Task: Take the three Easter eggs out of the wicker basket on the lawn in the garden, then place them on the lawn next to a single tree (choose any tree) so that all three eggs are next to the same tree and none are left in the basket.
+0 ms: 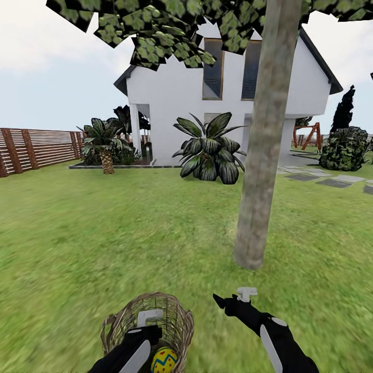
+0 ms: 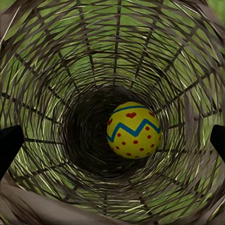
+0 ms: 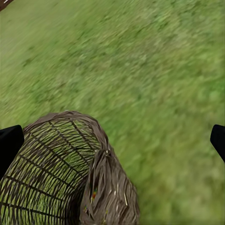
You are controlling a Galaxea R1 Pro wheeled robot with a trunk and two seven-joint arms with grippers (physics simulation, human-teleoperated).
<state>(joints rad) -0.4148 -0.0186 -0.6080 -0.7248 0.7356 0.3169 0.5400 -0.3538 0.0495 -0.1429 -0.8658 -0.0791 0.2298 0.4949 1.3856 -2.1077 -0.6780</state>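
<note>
Head view: the wicker basket (image 1: pixel 155 321) sits on the lawn (image 1: pixel 77 233) directly before the robot, with the tree (image 1: pixel 261 171) rising just beyond and to the right of it, its trunk planted in the grass. One Easter egg (image 1: pixel 165 361) is visible at the basket's bottom; whether others lie beneath it or elsewhere cannot be told. The left gripper (image 1: pixel 146 325) hangs over the basket mouth. Left wrist view: the camera looks straight down the woven interior at a single Easter egg (image 2: pixel 134 130) resting on the bottom, the two dark fingertips (image 2: pixel 9 143) standing wide apart at either edge of the frame, grasping nothing. The right gripper (image 1: pixel 235 299) hovers over bare grass between basket and trunk; in the right wrist view its fingertips (image 3: pixel 10 140) are likewise spread and empty, with the wicker basket (image 3: pixel 70 173) below. Hazards, as judged: the basket tapers, so spread fingers descending may catch on the weave or tip the light basket; the egg is smooth and rounded and may roll aside or squirt from an off-centre pinch; released near the trunk, it may roll away.
</note>
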